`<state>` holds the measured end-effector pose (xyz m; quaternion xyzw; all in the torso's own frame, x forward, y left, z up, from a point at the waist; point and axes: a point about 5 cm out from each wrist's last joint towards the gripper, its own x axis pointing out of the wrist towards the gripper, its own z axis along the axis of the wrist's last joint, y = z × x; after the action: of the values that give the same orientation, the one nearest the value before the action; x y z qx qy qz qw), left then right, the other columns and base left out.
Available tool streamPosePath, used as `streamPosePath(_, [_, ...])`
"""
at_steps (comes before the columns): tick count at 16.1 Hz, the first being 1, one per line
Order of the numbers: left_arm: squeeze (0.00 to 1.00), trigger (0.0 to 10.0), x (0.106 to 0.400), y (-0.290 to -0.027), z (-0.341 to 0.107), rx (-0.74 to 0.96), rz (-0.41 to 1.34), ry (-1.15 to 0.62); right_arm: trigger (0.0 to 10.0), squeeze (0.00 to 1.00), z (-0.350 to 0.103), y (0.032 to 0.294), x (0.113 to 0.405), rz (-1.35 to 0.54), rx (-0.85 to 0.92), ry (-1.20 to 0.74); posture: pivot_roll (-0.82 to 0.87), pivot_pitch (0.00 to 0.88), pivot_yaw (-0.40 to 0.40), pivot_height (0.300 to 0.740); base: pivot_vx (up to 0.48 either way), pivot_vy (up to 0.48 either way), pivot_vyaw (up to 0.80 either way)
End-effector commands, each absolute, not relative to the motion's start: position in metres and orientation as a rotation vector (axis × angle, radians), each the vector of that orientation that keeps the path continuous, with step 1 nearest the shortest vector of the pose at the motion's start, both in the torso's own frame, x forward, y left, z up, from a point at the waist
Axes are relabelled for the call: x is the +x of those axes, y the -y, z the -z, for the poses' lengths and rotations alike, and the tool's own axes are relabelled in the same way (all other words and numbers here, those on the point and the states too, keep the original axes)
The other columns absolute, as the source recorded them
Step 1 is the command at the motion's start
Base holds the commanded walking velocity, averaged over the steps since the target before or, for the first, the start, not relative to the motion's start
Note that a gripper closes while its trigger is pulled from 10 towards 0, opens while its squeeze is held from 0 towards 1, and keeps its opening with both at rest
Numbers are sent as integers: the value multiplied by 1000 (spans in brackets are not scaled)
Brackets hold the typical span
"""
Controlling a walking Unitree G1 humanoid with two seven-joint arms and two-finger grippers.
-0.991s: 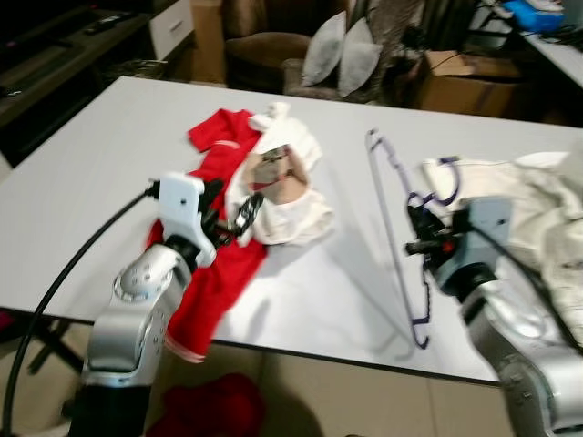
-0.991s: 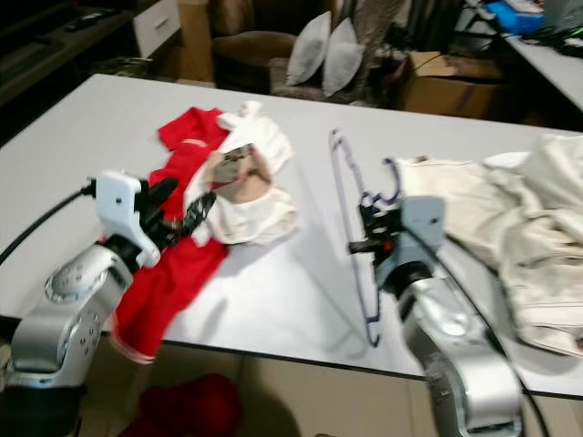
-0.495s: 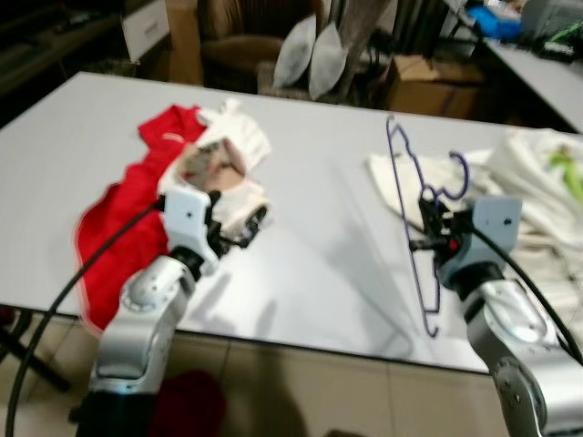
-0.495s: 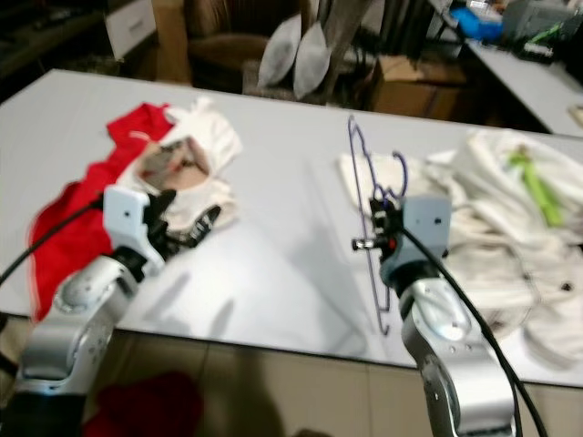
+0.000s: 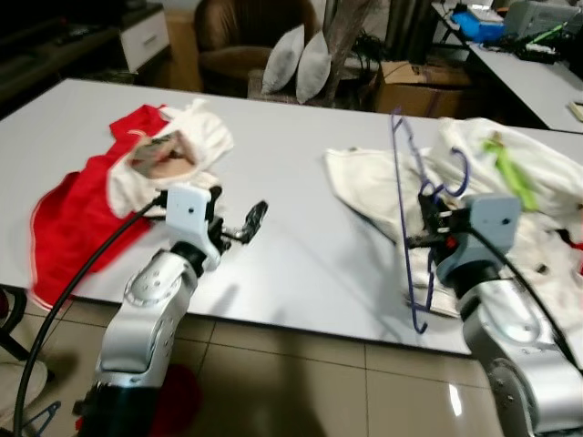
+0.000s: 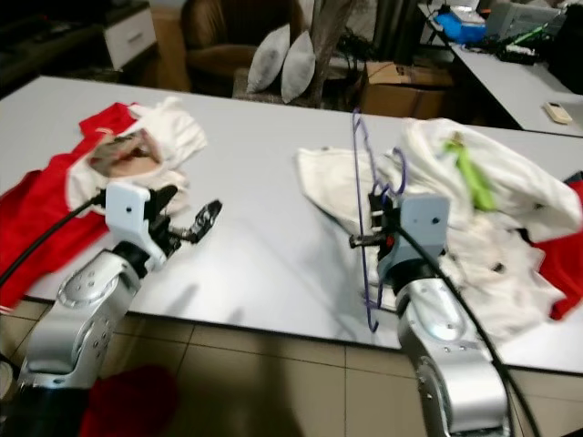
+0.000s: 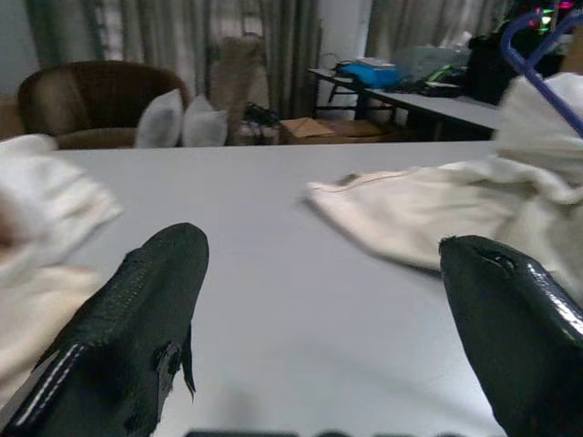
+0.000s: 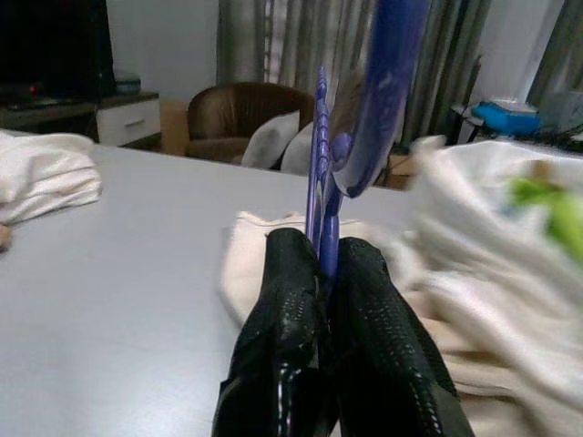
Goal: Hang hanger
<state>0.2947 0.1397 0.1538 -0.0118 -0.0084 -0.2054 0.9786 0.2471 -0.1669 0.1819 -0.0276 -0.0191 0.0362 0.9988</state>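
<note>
Two heaps of laundry lie on the white tabletop (image 5: pixel 301 182): a cream pile of garments (image 5: pixel 510 196) toward its right edge and a red garment (image 5: pixel 77 218) with a white cloth (image 5: pixel 173 150) on it toward its left edge. Between them the surface is bare.

Above the near edge, the right end effector (image 8: pixel 321 273) is clamped tight on the purple hanger (image 5: pixel 407 218), which it holds upright, its frame standing over the edge of the cream pile. The left end effector (image 7: pixel 319 319) hovers over the bare stretch near the front edge, fingers spread wide and holding nothing.

Judging by this, the hanger is picked up and carried — the hanging itself is not yet done. No rail or hook is in view, so the next move likely calls for finding one while keeping the grip firm.
</note>
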Motion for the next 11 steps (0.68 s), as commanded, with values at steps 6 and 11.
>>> streamPosePath(6, [639, 10000, 297, -133, -155, 0, 425, 32, 10000, 0, -194, 166, 252, -68, -108, 90, -213, 0, -5, 740, 0, -256, 0])
streamPosePath(11, [63, 10000, 297, -138, -153, -29, 366, 27, 10000, 0, -187, 175, 253, -17, -50, 60, -215, 0, -8, 740, 0, 0, -160])
